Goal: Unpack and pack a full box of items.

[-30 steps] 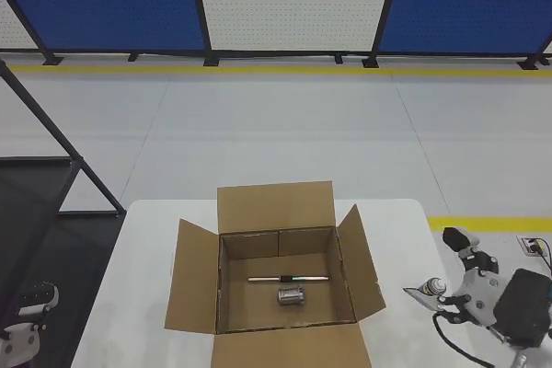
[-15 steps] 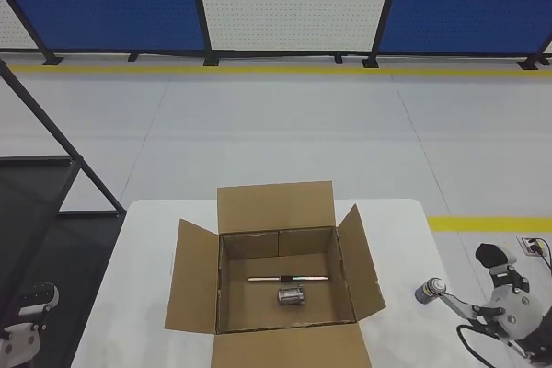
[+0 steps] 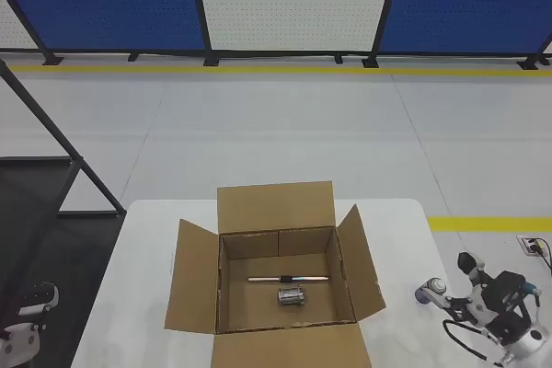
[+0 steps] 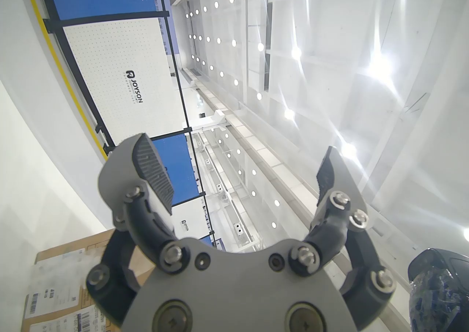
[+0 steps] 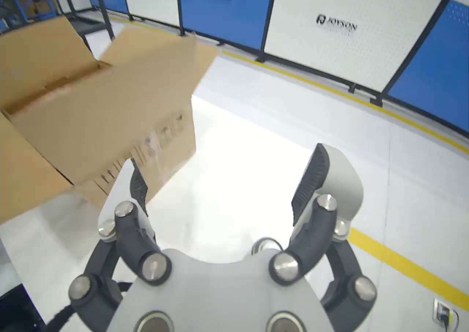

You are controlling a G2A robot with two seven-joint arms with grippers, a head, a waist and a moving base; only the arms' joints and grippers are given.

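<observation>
An open cardboard box [image 3: 193, 276] stands mid-table with all flaps out. Inside lie a thin silver pen-like stick [image 3: 288, 277] with a dark middle and a small metal cylinder [image 3: 291, 295]. A small silver can [image 3: 430, 291] stands on the table right of the box. My right gripper [image 3: 456, 285] is open just right of the can, at the table's edge. In the right wrist view that gripper [image 5: 227, 168] faces the box [image 5: 110, 106], and a bit of the can [image 5: 269, 243] shows low between the fingers. My left gripper [image 4: 238, 161] is open, empty, and points at the ceiling.
The left arm [image 3: 23, 322] hangs off the table's left side, near a black rack [image 3: 37, 184]. The white table [image 3: 138, 294] has bare strips on both sides of the box. A labelled cardboard face [image 4: 62, 282] shows beside the left gripper.
The right arm drew back from the can toward the lower right, then came partway back toward it. The can stayed standing on the table. The left arm kept still.
</observation>
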